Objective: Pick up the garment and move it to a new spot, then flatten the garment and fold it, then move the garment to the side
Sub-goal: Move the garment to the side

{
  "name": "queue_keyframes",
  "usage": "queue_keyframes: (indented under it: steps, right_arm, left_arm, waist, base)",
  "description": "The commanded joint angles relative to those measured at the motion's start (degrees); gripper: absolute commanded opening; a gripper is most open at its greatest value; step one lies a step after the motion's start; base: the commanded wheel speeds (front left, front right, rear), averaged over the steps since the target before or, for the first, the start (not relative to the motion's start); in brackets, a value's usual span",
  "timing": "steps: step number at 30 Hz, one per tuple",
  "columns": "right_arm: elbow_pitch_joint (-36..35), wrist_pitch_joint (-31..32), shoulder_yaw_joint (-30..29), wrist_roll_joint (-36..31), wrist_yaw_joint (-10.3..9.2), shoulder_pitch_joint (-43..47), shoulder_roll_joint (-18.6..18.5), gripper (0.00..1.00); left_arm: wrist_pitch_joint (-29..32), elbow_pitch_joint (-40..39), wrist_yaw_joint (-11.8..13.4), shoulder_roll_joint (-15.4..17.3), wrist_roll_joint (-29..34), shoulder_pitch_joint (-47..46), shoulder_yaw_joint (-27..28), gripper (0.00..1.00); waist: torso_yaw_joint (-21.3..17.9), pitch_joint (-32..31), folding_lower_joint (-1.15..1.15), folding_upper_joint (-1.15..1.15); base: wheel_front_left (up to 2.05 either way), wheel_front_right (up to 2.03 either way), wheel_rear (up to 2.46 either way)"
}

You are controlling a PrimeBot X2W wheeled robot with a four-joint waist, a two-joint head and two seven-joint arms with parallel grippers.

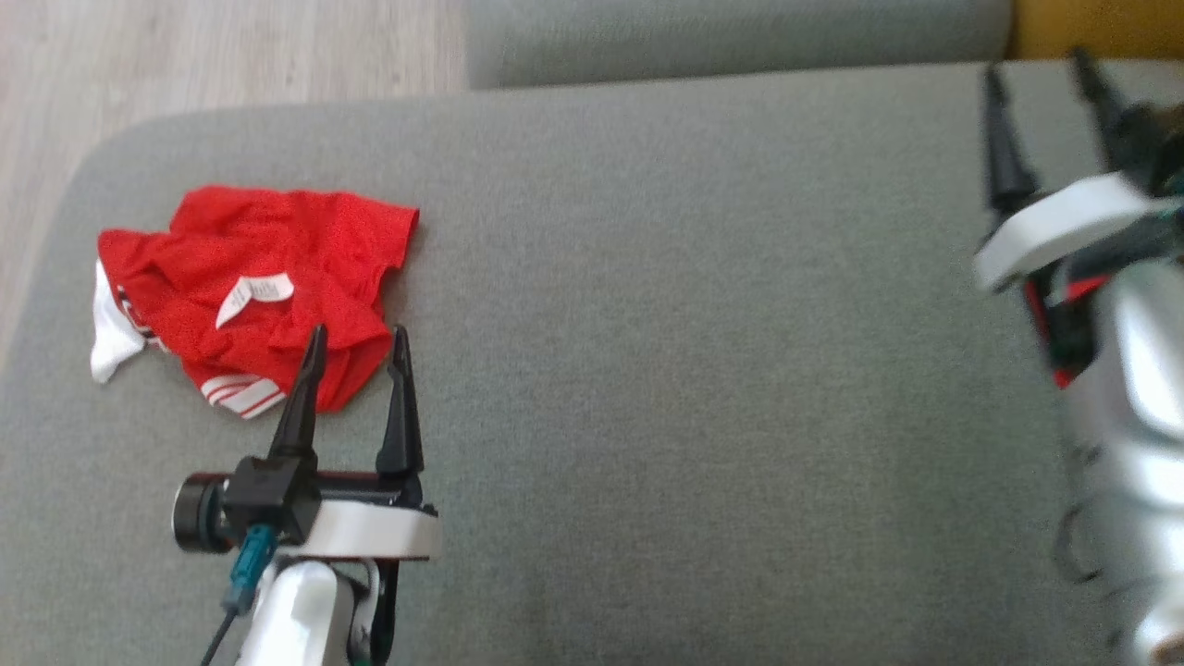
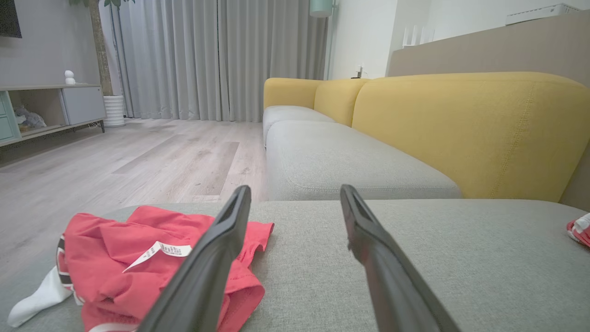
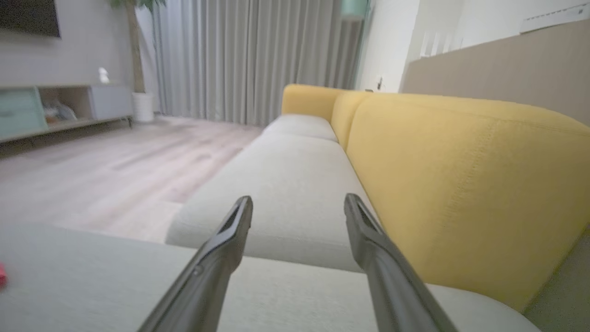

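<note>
I read this as the very first step, the pick-up. The red garment lies crumpled at the left end of the grey seat cushion, with its white label facing up and a white bit of trim poking toward the cushion's left edge. Nothing has hold of it. My left gripper hovers over the cushion's left half, fingers spread wide and empty. In the head view one fingertip overlaps the red cloth and the other sits just beside it (whether either touches, I can't tell). The right gripper is at the cushion's far right end, blurred, likewise spread and holding nothing. Next, I'd judge, the left needs to shift toward the cushion's left end and dip so both fingers straddle a thick fold, then close before lifting. A shallow pinch might catch only one layer.
</note>
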Motion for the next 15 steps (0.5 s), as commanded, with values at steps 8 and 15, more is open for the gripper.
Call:
queue_keyframes:
  steps: [8,15]
  right_arm:
    - [-17.7,-3.8,-2.5,3.0,0.37,17.9,9.8,1.00]
    - [-23.6,-6.0,-2.3,5.3,0.37,32.9,11.5,1.00]
  left_arm:
    - [-0.3,-1.2,0.8,0.2,-1.3,2.1,1.3,1.00]
    - [-0.3,-0.7,1.5,0.2,-2.4,5.0,-0.8,1.00]
  waist:
    - [-0.3,-5.1,0.01,0.00]
    - [-0.5,-5.9,0.01,0.00]
  base:
    - [0.00,0.00,0.00]
    - [0.00,0.00,0.00]
